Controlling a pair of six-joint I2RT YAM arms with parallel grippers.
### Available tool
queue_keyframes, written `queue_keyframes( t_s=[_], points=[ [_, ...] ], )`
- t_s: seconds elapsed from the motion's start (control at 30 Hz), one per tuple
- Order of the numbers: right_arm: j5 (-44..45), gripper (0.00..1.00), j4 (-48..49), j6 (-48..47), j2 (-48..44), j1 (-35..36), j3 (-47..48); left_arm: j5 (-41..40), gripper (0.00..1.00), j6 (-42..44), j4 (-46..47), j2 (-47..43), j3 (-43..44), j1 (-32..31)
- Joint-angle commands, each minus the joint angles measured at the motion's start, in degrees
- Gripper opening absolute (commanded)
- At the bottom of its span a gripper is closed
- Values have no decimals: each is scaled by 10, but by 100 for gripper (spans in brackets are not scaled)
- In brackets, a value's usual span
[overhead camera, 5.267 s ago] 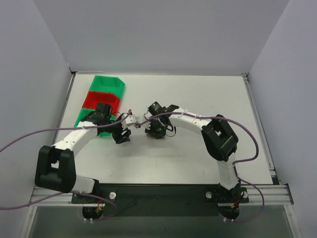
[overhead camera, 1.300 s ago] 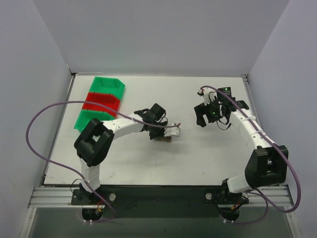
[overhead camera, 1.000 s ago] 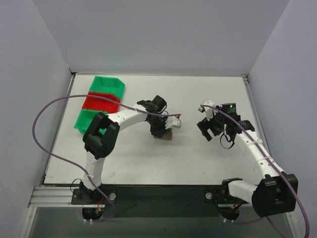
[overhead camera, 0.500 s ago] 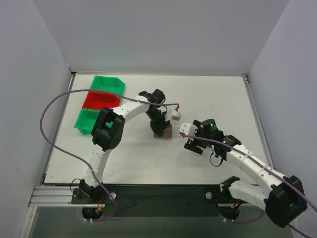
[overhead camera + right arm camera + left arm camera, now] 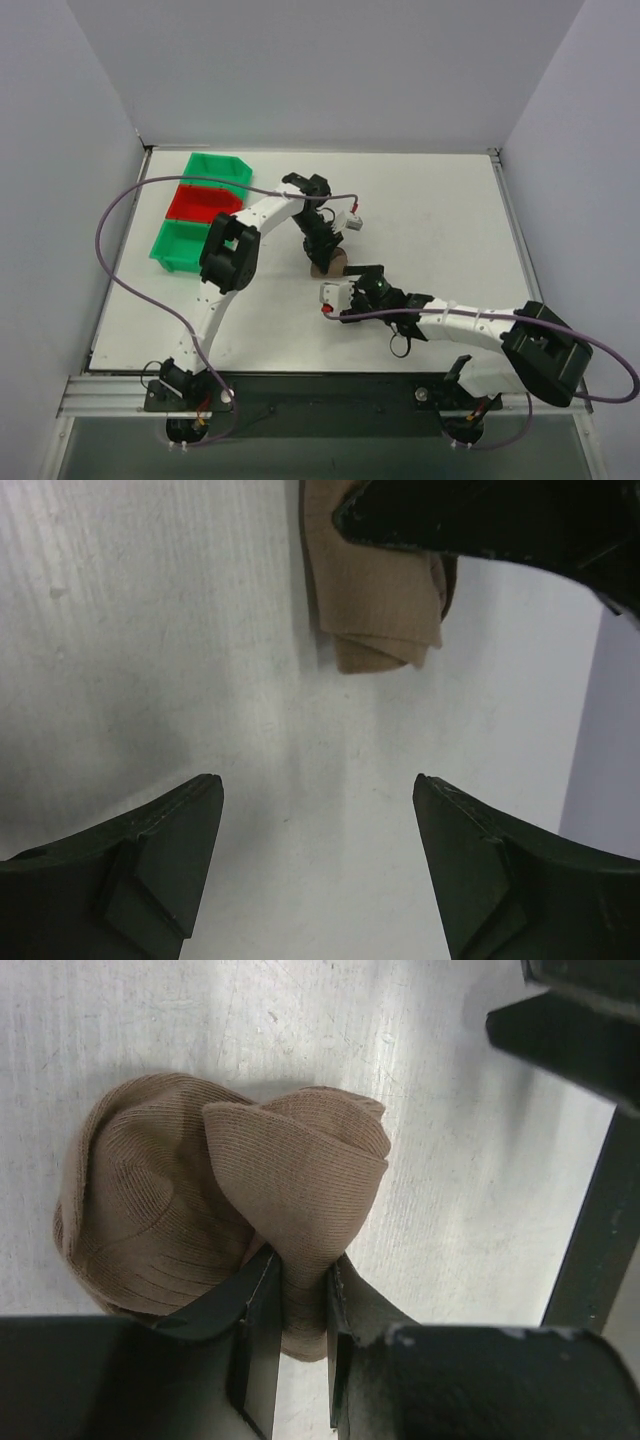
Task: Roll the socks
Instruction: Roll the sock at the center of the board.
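The socks [image 5: 328, 264] lie as a tan-brown rolled bundle near the middle of the table. My left gripper [image 5: 322, 248] reaches down onto the bundle from behind. In the left wrist view the gripper [image 5: 299, 1272] is shut on a folded flap of the socks [image 5: 190, 1210], pinched between its two black fingers. My right gripper [image 5: 353, 283] sits low just in front and to the right of the bundle. It stands open [image 5: 318, 782] over bare table, with the socks [image 5: 375, 610] a short way ahead of its fingertips [image 5: 190, 810] and not touching them.
Three small bins stand in a row at the back left: a green bin [image 5: 220, 170], a red bin [image 5: 205, 203] and a second green bin [image 5: 175, 245]. A purple cable [image 5: 130, 200] loops above the left arm. The table's near edge rail [image 5: 320, 385] runs along the front.
My right arm has swung from the right side of the table down to just in front of the socks, jaws now wide. The left gripper moved across to the socks and closed on them.
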Motion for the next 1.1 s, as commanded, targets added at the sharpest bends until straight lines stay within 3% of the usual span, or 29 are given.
queue_keyframes(
  t_s=[0.0,0.27,0.5,0.63,0.9,1.03,1.07],
  points=[
    [61,78,116,-39,32,22,9,-65,0,-13,-36,87,23,2],
    [91,78,242,-68,163,62,21,-75,0,-42,-70,141,90,4],
    [108,78,344,-99,261,72,29,-94,0,-44,-58,143,79,3],
    [95,77,297,-77,274,58,51,-93,0,-42,-53,140,68,2],
    [50,64,145,-25,273,8,117,-89,0,-37,-44,129,53,2],
    [39,52,109,-17,284,-1,134,-87,0,-33,-42,124,46,2],
    [36,42,102,-17,288,-1,141,-86,0,-30,-40,123,42,2]
  ],
)
